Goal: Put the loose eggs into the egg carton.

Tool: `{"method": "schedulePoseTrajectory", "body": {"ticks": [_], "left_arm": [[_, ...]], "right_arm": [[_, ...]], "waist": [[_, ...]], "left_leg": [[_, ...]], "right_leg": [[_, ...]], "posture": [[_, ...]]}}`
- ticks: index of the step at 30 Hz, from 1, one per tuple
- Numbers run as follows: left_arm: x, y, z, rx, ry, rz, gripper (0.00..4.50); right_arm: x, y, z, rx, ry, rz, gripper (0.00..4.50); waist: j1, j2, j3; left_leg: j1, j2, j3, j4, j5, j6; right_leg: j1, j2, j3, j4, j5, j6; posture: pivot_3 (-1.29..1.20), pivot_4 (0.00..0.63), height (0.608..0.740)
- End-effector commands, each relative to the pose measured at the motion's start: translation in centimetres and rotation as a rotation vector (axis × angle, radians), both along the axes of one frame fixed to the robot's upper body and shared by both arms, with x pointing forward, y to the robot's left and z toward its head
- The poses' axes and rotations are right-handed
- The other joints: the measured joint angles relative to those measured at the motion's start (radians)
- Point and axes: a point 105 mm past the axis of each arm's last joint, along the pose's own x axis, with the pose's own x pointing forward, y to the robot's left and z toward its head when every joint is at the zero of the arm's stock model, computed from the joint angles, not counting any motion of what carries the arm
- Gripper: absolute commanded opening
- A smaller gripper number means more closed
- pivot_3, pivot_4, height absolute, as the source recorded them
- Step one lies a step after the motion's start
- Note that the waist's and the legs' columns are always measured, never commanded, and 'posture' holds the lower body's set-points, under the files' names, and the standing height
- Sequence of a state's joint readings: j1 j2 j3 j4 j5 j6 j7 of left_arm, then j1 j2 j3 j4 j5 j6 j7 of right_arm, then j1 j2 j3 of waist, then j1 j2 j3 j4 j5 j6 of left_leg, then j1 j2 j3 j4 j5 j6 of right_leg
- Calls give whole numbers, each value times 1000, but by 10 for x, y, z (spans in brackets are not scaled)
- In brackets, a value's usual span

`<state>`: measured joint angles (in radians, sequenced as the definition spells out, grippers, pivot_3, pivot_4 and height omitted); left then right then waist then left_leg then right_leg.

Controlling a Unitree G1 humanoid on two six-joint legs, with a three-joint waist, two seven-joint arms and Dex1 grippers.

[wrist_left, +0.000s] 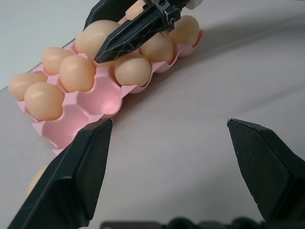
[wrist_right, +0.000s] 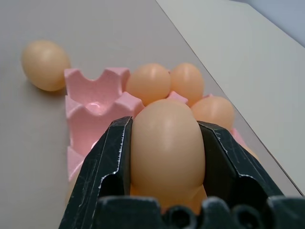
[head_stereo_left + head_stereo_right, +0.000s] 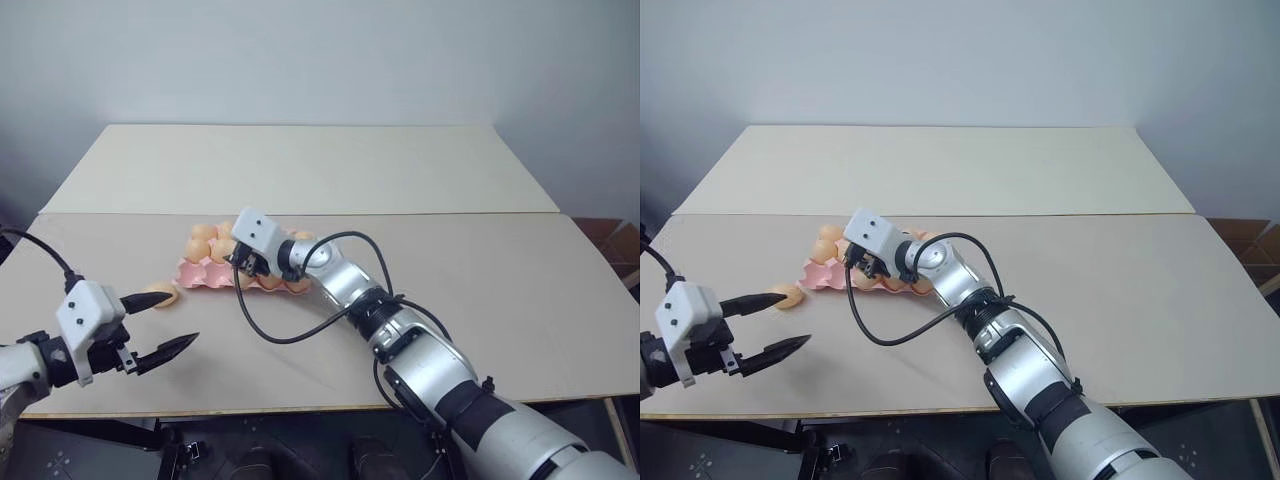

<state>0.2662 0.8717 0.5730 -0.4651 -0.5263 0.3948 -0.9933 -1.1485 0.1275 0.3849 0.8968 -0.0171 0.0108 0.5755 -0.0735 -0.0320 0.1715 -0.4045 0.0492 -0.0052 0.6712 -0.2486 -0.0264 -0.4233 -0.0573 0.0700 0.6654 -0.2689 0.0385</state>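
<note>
The pink egg carton lies left of the table's middle with several tan eggs in its cups; the front cups at its left end are bare. My right gripper hovers over the carton, shut on one egg held between its black fingers. One loose egg rests on the table just left of the carton. My left gripper is open near the front left, its upper finger next to that loose egg, nothing between its fingers.
The beige tabletop stretches wide to the right of the carton, and a second table section adjoins behind. A black cable loops from my right arm just above the table, in front of the carton. The front edge is close.
</note>
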Motion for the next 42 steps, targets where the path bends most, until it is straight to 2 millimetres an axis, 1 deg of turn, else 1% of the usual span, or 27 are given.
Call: {"method": "schedulePoseTrajectory", "body": {"ticks": [1, 5, 9, 13, 17, 19, 20, 23, 29, 35, 38, 42], "left_arm": [[-1, -1, 11, 6, -38, -7, 4182], [1, -3, 13, 6, -40, -21, 4182], [3, -4, 13, 8, -40, -30, 4182], [4, -5, 12, 10, -41, -35, 4182], [5, -6, 12, 8, -42, -37, 4182], [5, -6, 11, 7, -40, -37, 4182], [5, -5, 10, 8, -39, -36, 4182], [5, -5, 10, 6, -38, -33, 4182], [5, -5, 8, 3, -35, -35, 4182], [8, -6, 8, 1, -40, -41, 4182], [8, -6, 8, 0, -44, -39, 4182], [5, -2, 8, 0, -46, -18, 4182]], "right_arm": [[-57, 64, 37, 134, -26, 243, 1866], [-59, 66, 35, 122, -26, 261, 1866], [-66, 67, 35, 117, -38, 303, 1866], [-73, 68, 39, 120, -66, 333, 1866], [-72, 70, 45, 126, -104, 309, 1866], [-73, 71, 46, 131, -102, 318, 2545], [-70, 71, 46, 135, -108, 293, 2739], [-65, 69, 42, 128, -113, 255, 3774], [-63, 60, 48, 143, -113, 266, 3774], [-66, 48, 52, 133, -163, 267, 3774], [-67, 35, 61, 144, -177, 257, 3774], [-69, 2, 74, 156, -151, 219, 3774]], "waist": [[0, 0, 0], [0, 0, 0], [0, 0, 0], [0, 0, 0], [1, 0, 0], [1, 0, 0], [0, 0, 0], [0, 0, 0], [0, 0, 0], [1, 0, 0], [2, 0, 0], [4, 0, 0]], "left_leg": [[0, 0, 0, 0, 0, 0], [0, 0, 0, -1, 0, 0], [0, 0, 0, -1, 0, 0], [0, 0, 0, -2, 0, 0], [0, 0, 0, -2, 0, 0], [0, 0, 0, -2, 0, 0], [0, 0, 0, -2, 0, 0], [0, 0, 0, -2, 0, 0], [0, 0, 0, -2, 0, 0], [0, 0, 0, -2, 0, 0], [0, 0, 0, -2, 0, 0], [-1, 0, 0, -2, 0, 0]], "right_leg": [[0, 0, 0, 0, 0, 0], [0, 0, 0, 0, 0, 0], [0, 0, 0, 0, 0, 0], [-1, 0, 0, 0, 0, 0], [-1, 0, 0, 0, 0, 0], [-1, 0, 0, 0, 0, 0], [-1, 0, 0, 0, 0, 0], [-1, 0, 0, 0, 0, 0], [-1, 0, 0, 0, 0, 0], [-1, 0, 0, 0, 0, 0], [-1, 0, 0, 0, 0, 0], [-1, -1, 0, 0, 0, 0]], "posture": [[0, 150, 740], [0, 150, 740], [0, 150, 740], [0, 150, 740], [0, 150, 740], [0, 150, 740], [0, 150, 740], [0, 150, 740], [0, 150, 740], [0, 150, 740], [0, 150, 740], [0, 150, 740]]}}
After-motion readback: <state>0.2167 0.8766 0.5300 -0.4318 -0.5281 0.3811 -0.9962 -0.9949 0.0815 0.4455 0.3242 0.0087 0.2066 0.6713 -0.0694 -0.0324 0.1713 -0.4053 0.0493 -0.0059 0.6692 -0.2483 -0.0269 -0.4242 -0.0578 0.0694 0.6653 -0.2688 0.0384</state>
